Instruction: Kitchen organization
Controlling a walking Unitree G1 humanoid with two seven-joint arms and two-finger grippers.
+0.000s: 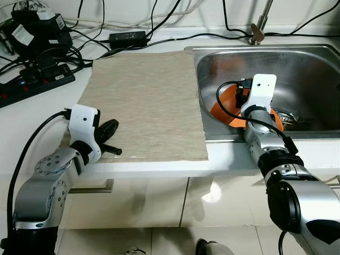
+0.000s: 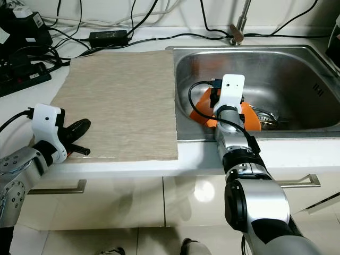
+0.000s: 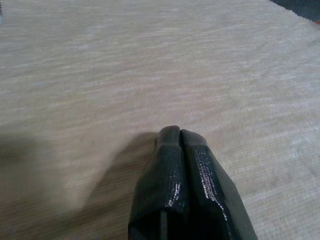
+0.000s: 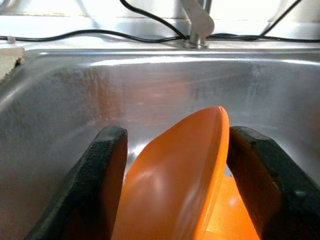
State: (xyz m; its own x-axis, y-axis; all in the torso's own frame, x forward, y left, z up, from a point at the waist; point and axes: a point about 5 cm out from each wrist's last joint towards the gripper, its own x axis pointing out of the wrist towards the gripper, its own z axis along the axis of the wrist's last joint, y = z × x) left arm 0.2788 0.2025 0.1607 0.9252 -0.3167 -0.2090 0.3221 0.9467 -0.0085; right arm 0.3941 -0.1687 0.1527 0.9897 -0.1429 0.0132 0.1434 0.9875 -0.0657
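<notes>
Left gripper (image 3: 180, 145): fingers pressed together, empty, rested on beige mat (image 1: 143, 101) at its near left edge.

Right gripper (image 4: 172, 165): fingers spread around tilted orange plate (image 4: 180, 170) in steel sink (image 1: 313, 69); contact cannot be told.

Step judged: plate being grasped or released.

White counter (image 1: 32, 114), cables far left.

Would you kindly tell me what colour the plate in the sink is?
The plate is orange, clearest in the right wrist view.

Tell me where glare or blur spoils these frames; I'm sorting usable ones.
Right wrist view: bright glare on the sink wall and orange plate. Left wrist view: the left end effector is soft, casting a shadow on the mat. Eye views: sharp.
</notes>
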